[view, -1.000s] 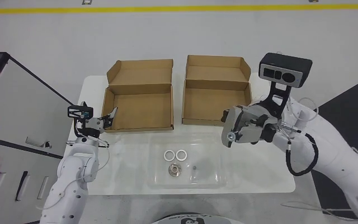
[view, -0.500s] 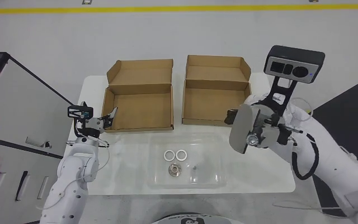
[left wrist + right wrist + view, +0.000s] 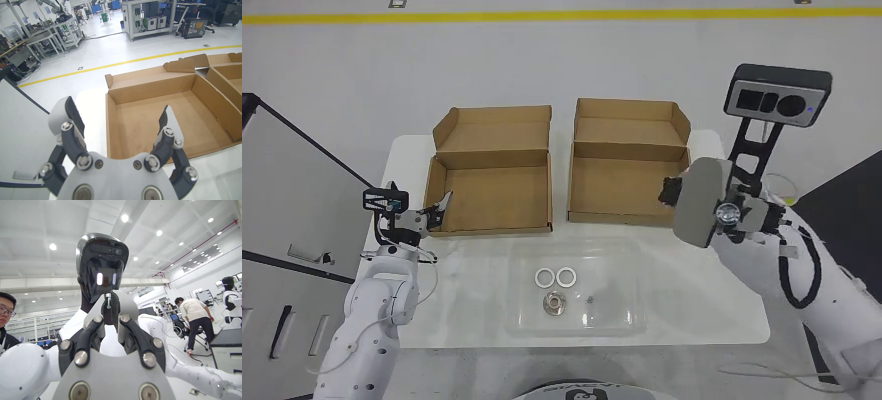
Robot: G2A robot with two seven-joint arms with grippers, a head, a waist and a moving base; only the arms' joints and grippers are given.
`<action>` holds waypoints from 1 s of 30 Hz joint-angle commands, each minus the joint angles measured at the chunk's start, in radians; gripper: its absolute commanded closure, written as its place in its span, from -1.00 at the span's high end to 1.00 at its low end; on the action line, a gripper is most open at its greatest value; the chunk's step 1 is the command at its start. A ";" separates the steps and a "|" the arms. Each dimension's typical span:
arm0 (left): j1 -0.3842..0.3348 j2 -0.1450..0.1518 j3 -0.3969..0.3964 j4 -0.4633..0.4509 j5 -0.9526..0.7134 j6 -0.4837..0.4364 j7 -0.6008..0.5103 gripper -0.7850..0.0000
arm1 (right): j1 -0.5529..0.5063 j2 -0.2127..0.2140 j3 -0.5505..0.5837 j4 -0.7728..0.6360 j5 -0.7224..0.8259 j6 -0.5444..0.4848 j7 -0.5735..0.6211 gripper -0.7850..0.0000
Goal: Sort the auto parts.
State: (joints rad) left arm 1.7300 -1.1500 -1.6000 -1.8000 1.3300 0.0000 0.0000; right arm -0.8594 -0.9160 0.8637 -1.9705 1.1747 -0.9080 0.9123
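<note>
My right gripper (image 3: 110, 300) is raised off the table and points up at the robot's head. It is shut on a small threaded metal bolt (image 3: 108, 301) pinched between its fingertips. From above, the right gripper (image 3: 726, 212) hangs past the near right corner of the right cardboard box (image 3: 627, 185). The left gripper (image 3: 121, 111) stands open with nothing in it at the left box's (image 3: 155, 121) side wall. It sits by the table's left edge as the left gripper (image 3: 437, 208). A clear tray (image 3: 632, 322) holds two white rings (image 3: 542, 276), a round metal part (image 3: 554, 303) and a tiny screw (image 3: 592, 297).
Both cardboard boxes are open with their flaps up at the back of the white table (image 3: 462, 300), and the left box (image 3: 490, 195) has nothing in it. A dark bar (image 3: 302, 130) slants along the table's left side.
The right arm swung right and up, away from the tray's right end, turning its wrist toward the overhead camera. The left arm has not moved.
</note>
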 commanded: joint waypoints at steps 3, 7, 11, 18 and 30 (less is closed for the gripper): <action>0.000 0.000 0.000 0.000 0.000 0.000 0.000 1.00 | -0.026 -0.006 0.039 0.049 -0.049 0.044 0.044 -1.00; 0.000 0.000 0.000 0.000 0.000 0.000 0.000 1.00 | -0.042 -0.011 0.068 0.073 -0.101 0.085 0.085 -1.00; 0.000 0.000 0.000 0.000 0.000 0.000 0.000 1.00 | -0.054 -0.017 0.090 0.086 -0.135 0.109 0.108 -1.00; 0.000 0.000 0.000 0.000 0.000 0.000 0.000 1.00 | -0.079 -0.031 0.119 0.080 -0.115 0.114 0.114 -1.00; 0.000 0.000 0.000 0.000 0.000 0.000 0.000 1.00 | -0.155 -0.084 0.166 0.029 0.105 0.136 0.136 -1.00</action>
State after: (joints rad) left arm 1.7300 -1.1500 -1.6000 -1.8000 1.3300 0.0000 0.0000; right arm -1.0097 -0.9963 1.0232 -1.9407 1.2707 -0.7759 1.0443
